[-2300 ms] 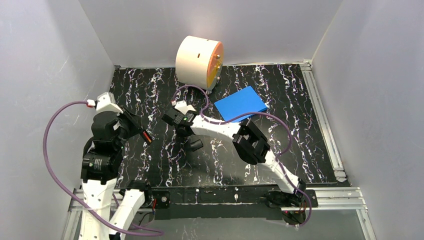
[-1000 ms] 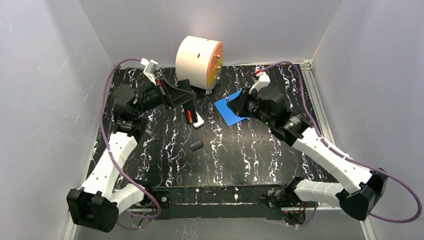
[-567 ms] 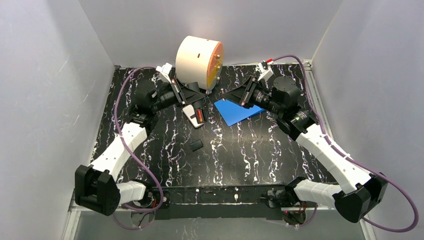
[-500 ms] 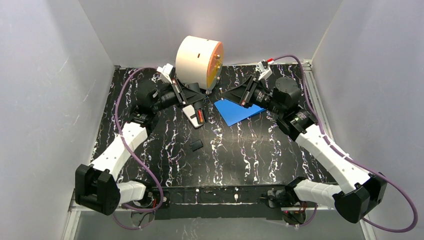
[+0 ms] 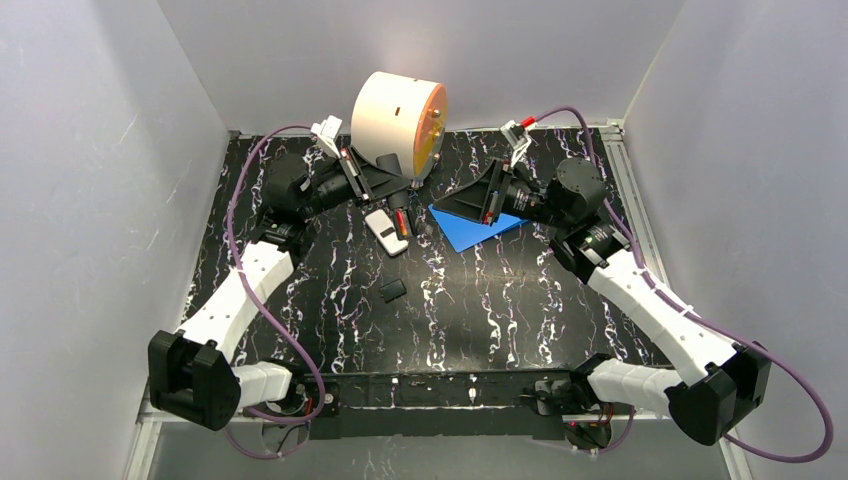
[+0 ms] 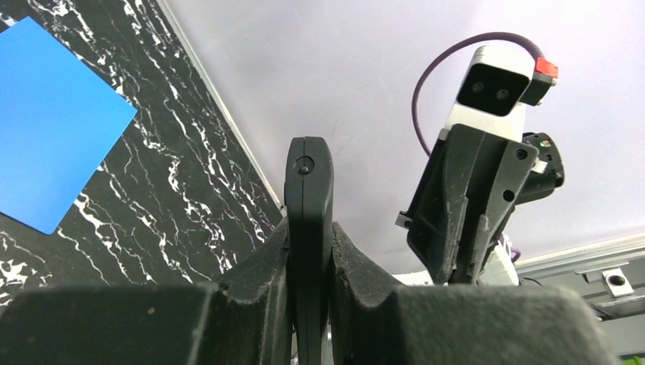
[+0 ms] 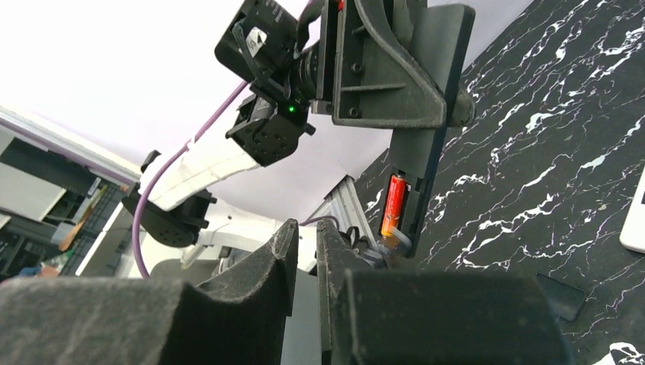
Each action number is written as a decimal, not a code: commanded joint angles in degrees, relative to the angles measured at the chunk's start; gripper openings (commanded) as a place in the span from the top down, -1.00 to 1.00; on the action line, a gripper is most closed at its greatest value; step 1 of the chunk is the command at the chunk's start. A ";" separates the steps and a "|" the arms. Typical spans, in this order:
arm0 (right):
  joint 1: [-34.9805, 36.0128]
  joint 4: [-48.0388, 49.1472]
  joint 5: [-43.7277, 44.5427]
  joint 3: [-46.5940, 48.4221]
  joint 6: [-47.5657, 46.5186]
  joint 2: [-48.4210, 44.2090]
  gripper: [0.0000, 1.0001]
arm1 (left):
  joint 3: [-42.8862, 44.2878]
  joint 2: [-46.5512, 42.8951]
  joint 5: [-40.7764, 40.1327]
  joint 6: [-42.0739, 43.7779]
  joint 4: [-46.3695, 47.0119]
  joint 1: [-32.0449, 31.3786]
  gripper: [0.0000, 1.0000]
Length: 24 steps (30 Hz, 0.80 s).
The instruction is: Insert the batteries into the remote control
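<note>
Mid-load. Left gripper point(image 6: 308, 236) is clenched on the black remote point(image 7: 420, 186), held edge-on near the middle of the far edge. Its open bay holds the orange-red battery point(image 7: 393, 204); the slot beside it looks empty. Right gripper point(image 7: 306, 243) fingers are nearly together, grasp can't tell. Next: second battery needs lining up with the empty slot.

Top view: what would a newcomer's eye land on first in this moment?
First comes the big cream drum with an orange face, at the back of the table. Just in front of it, the left claw is shut on a dark remote with an orange-red battery in its open bay, and the right claw faces it. A bright blue sheet lies flat beside them.
</note>
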 commanded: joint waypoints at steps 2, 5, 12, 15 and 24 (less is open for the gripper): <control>-0.21 2.59 -4.51 2.86 -3.53 0.30 0.54 | 2.41 -0.19 1.24 -2.05 6.68 -0.78 1.00; -0.18 0.61 -3.76 2.97 -3.93 0.62 0.53 | 1.68 -0.31 -1.09 -3.55 7.88 -1.47 1.00; -0.79 -35.62 22.64 7.49 -13.32 4.80 0.43 | -2.29 -2.78 -17.59 8.77 -6.62 -1.61 1.00; -1.05 -50.68 37.30 6.46 -13.67 5.61 0.09 | -0.75 -2.73 -17.83 13.18 -12.67 -1.56 1.00; -0.43 -60.88 30.56 0.40 -27.06 6.87 -0.22 | -1.73 -6.04 -19.47 17.75 -22.12 -1.54 1.00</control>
